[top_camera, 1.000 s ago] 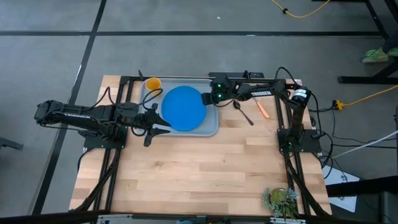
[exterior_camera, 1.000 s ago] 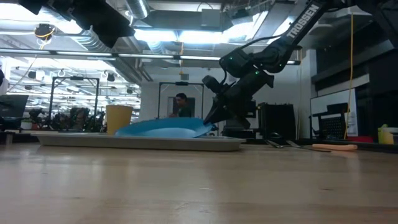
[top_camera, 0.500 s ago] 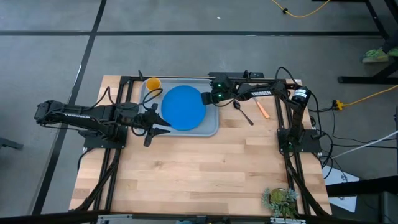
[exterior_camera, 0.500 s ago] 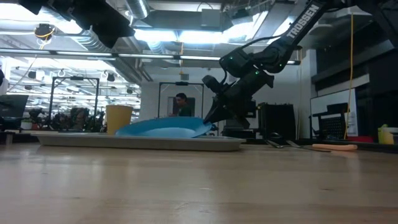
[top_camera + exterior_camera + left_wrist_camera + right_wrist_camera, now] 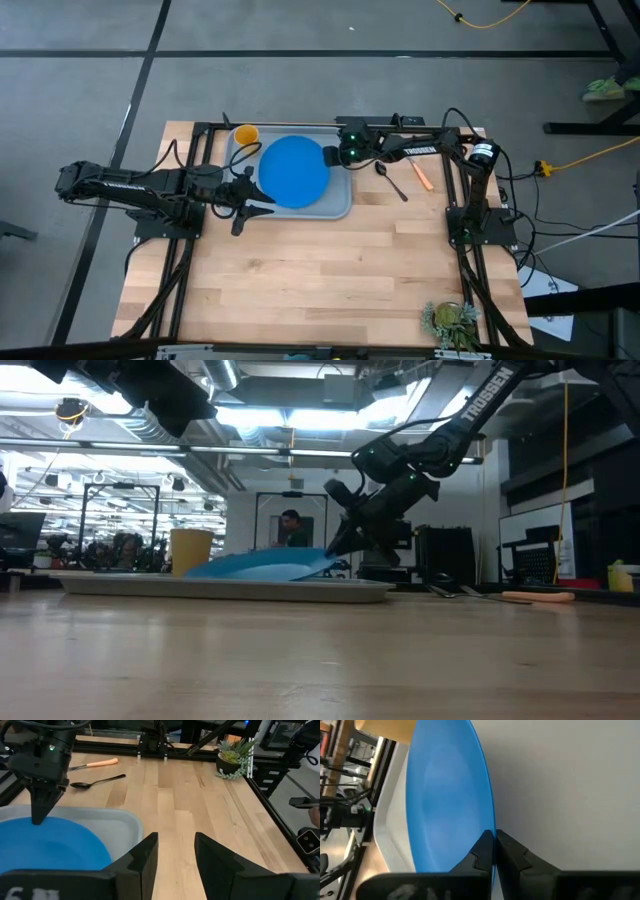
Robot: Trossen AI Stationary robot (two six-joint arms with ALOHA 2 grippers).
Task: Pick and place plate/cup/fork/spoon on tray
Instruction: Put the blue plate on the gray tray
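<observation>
plate [image 5: 294,172]: stiff, thin, likely slick; right gripper [image 5: 493,851] pinches its rim over the tray [image 5: 340,205]. left gripper [image 5: 173,854] parted, empty. grip edges only.

Wooden table [image 5: 300,270], tray [image 5: 340,205], spoon [image 5: 391,180], fork [image 5: 422,175], potted plant [image 5: 452,322]

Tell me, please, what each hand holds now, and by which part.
The right hand pinches the round bright blue plate at its rim, over the grey-blue tray. The left hand is open, holding nothing.
</observation>
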